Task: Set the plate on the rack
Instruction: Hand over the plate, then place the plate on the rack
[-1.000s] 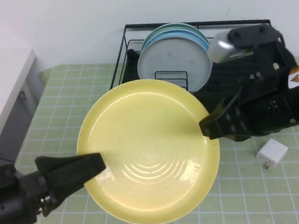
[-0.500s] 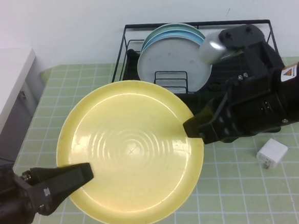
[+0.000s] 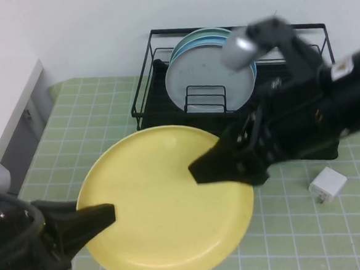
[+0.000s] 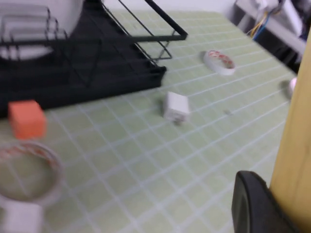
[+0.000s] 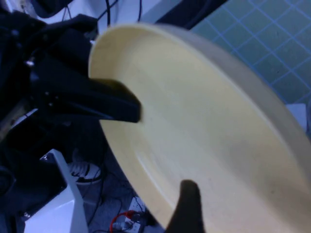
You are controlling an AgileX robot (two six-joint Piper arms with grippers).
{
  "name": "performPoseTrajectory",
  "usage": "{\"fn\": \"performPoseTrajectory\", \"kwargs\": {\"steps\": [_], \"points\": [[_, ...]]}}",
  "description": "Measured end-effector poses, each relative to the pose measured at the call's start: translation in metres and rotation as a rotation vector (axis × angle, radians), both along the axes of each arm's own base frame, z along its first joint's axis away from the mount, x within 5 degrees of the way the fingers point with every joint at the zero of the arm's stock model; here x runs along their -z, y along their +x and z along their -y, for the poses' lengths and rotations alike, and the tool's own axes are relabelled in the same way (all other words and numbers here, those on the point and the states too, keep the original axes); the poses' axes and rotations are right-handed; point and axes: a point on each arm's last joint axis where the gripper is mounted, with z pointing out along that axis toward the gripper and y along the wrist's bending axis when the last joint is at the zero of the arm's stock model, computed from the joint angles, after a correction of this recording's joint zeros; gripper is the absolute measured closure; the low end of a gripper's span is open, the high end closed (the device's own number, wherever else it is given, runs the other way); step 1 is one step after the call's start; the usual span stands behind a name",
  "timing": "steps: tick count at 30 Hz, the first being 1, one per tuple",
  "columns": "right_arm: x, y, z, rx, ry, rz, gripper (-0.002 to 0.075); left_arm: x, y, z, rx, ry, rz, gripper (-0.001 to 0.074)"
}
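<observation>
The yellow plate [image 3: 166, 204] hangs above the mat in front of the black wire rack [image 3: 146, 106], tilted. My left gripper [image 3: 102, 216] is shut on its left rim; in the left wrist view a black finger [image 4: 250, 204] presses against the plate's edge [image 4: 296, 145]. My right gripper [image 3: 201, 169] is open at the plate's upper right, with one finger [image 5: 188, 206] standing off the plate's face [image 5: 204, 136]. The left gripper [image 5: 97, 102] also shows on the rim in the right wrist view.
In the rack stand a grey-white plate [image 3: 208, 77] and light blue plates [image 3: 222, 36]. A white charger [image 3: 327, 184] lies right of the plate. An orange block [image 4: 26, 119] and tape rolls [image 4: 29, 170] lie on the green mat. A white cabinet [image 3: 5, 104] stands at left.
My left gripper closed on the plate's left rim. The right gripper has opened and come further over the plate. The plate shifted left and tilted.
</observation>
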Motion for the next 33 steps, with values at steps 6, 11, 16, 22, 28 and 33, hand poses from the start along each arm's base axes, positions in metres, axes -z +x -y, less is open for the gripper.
{"fn": "performPoseTrajectory", "kwargs": {"steps": [6, 11, 16, 22, 28, 33], "points": [[-0.052, -0.010, 0.020, 0.004, -0.116, 0.142, 0.0228, -0.015, 0.015, -0.008, -0.060, 0.176, 0.252, 0.0653], [-0.066, -0.021, 0.045, 0.057, -0.272, 0.212, 0.0548, -0.041, 0.032, -0.015, -0.106, 0.354, 0.592, 0.0654], [-0.041, -0.025, 0.051, 0.058, -0.366, 0.120, 0.0701, -0.056, 0.059, -0.017, -0.065, 0.536, 0.875, 0.0654], [0.006, -0.030, 0.054, 0.045, -0.456, -0.022, 0.0720, -0.071, 0.107, -0.015, 0.007, 0.593, 0.996, 0.0654], [0.039, -0.038, 0.060, 0.070, -0.494, -0.103, 0.0721, -0.082, 0.158, -0.009, 0.044, 0.572, 1.042, 0.0654], [0.050, -0.040, 0.063, 0.119, -0.477, -0.117, 0.0722, -0.077, 0.197, 0.023, 0.086, 0.597, 1.071, 0.0654]]}}
